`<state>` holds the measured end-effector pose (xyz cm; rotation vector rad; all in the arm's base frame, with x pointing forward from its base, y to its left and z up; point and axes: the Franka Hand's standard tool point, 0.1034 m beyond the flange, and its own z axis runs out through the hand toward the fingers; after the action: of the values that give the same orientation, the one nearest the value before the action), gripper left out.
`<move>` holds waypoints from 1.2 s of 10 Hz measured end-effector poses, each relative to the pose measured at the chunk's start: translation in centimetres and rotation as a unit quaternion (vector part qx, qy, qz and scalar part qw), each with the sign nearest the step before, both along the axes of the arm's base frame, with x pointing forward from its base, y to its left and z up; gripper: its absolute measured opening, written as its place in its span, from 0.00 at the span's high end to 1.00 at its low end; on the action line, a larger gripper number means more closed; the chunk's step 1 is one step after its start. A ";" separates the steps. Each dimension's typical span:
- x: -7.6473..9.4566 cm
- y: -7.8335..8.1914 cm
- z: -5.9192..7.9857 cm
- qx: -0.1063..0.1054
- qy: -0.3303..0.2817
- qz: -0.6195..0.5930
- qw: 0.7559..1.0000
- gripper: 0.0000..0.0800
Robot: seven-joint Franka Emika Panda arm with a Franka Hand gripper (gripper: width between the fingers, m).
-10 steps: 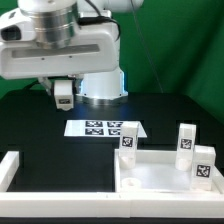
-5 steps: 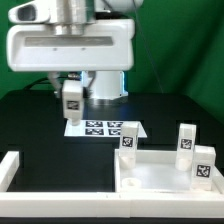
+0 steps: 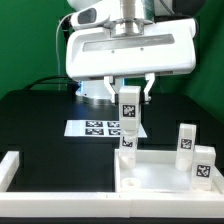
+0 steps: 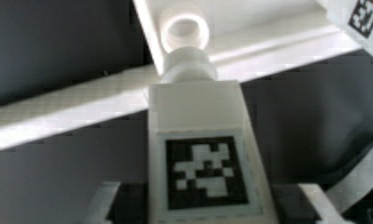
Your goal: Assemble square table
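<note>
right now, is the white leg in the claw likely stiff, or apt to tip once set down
Probably stiff: the leg hangs straight from the claw with no bend. It looks tall and narrow, so it may tip if stood loose on the square panel.

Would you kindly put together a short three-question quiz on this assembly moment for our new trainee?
1. True or false: the tool holds a tagged white leg upright above the table.
2. How many legs already stand on the square panel in the exterior view? A) one B) three C) five
3. Fill in: the marker board lies on the black table, partly behind the held ____.

Key:
1. True. The leg hangs between the fingers, tag facing the exterior camera.
2. B. One leg stands at the panel's corner on the exterior view's left, and two, a taller-looking leg and a nearer leg, stand on its right.
3. leg
</note>
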<state>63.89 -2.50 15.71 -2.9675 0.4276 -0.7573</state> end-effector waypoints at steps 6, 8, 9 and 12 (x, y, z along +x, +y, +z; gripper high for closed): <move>0.8 0.1 -2.6 -0.051 -0.042 0.019 0.998 0.64; 1.8 0.3 -4.0 -0.058 -0.047 0.020 0.997 0.64; 1.7 0.0 -4.3 -0.055 -0.043 0.017 0.997 0.64; 1.1 0.0 -4.9 -0.027 -0.013 0.016 0.999 0.64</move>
<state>64.96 -2.53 10.78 -3.0032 0.3641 -0.8156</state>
